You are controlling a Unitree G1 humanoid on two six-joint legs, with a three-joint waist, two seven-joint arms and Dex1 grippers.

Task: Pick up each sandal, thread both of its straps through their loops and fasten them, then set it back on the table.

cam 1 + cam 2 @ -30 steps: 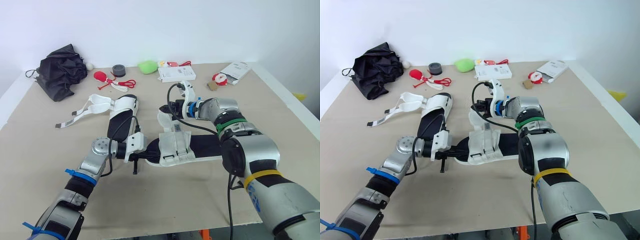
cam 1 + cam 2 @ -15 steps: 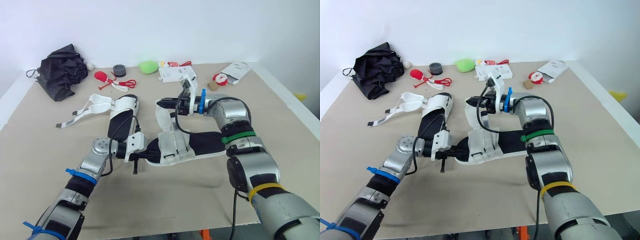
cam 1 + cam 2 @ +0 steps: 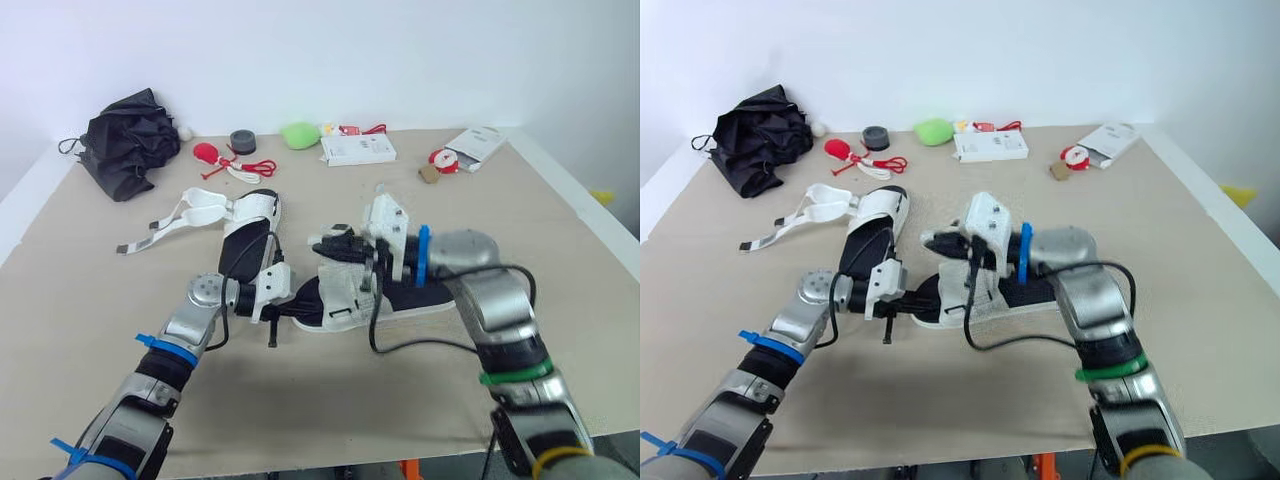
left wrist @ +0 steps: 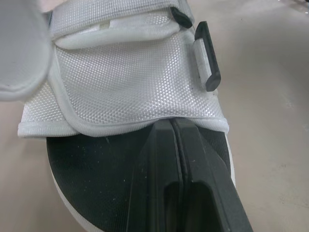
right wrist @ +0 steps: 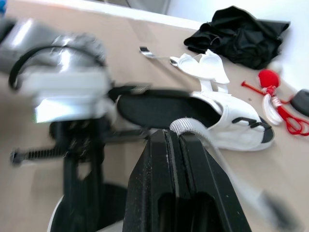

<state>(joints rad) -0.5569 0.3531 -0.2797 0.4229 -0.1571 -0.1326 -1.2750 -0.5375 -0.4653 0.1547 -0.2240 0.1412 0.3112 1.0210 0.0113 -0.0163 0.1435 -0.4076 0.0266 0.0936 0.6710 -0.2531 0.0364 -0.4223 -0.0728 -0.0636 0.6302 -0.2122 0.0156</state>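
A white sandal with a black sole (image 3: 345,297) lies at the table's middle. My left gripper (image 3: 297,301) is shut on its toe end; in the left wrist view its fingers (image 4: 176,145) rest on the black insole, just under the white mesh front strap (image 4: 130,82) and beside a black loop (image 4: 207,58). My right gripper (image 3: 328,246) hovers above the sandal's far side, shut on a white strap (image 5: 188,126). The second sandal (image 3: 248,214) lies to the left and further back, its straps (image 3: 170,222) loose on the table.
Along the back edge sit a black cloth bundle (image 3: 135,140), a red ball with cord (image 3: 205,152), a black tape roll (image 3: 242,140), a green lump (image 3: 298,133), a white box (image 3: 357,148) and a white packet (image 3: 475,140).
My right arm swung round toward the near side and carried the strap up over the sandal. My left gripper stayed at the toe.
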